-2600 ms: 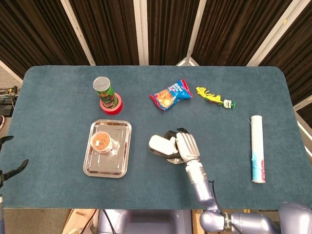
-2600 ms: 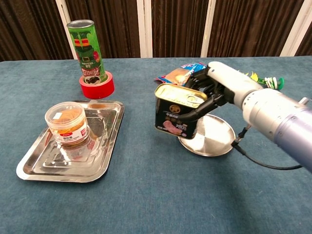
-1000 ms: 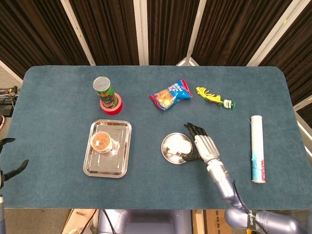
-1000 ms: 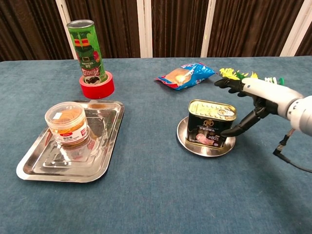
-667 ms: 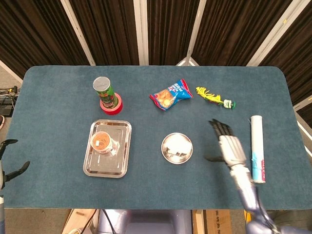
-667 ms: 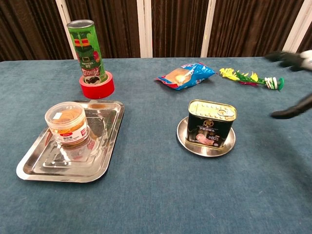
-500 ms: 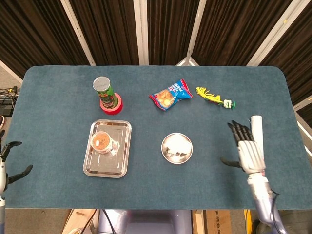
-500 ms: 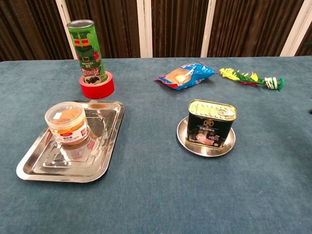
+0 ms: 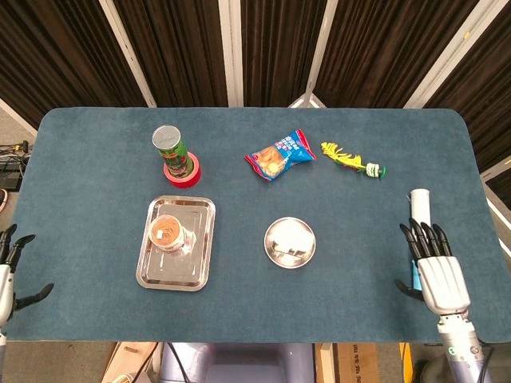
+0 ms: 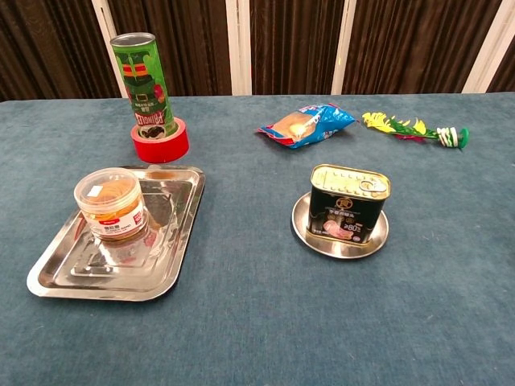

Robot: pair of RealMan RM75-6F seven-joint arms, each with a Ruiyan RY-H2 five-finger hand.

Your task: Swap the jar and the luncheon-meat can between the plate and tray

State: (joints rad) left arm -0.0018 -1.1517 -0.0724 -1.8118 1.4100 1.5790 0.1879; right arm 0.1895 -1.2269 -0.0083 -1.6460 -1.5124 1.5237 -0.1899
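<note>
Luncheon-meat can (image 10: 348, 204) stands upright on the round metal plate (image 10: 378, 238) near the middle of the blue worktop (image 10: 257, 322), its lid up and its label toward the chest camera. Well to its left the jar (image 10: 111, 204), with a clear lid and brownish contents, stands upright in the far part of the steel tray (image 10: 64, 281). Beyond the tray a green crisp tube (image 10: 144, 83) stands inside a roll of red tape (image 10: 160, 145). A snack bag (image 10: 307, 124) and a yellow-green feathery toy (image 10: 410, 128) lie at the far side. The right hand (image 9: 438, 275) hovers over the worktop's near right edge, fingers (image 9: 421, 237) spread and holding nothing, just beside a white tube (image 9: 420, 215). The left hand (image 9: 8, 275) shows at the left edge, fingers apart and empty.
</note>
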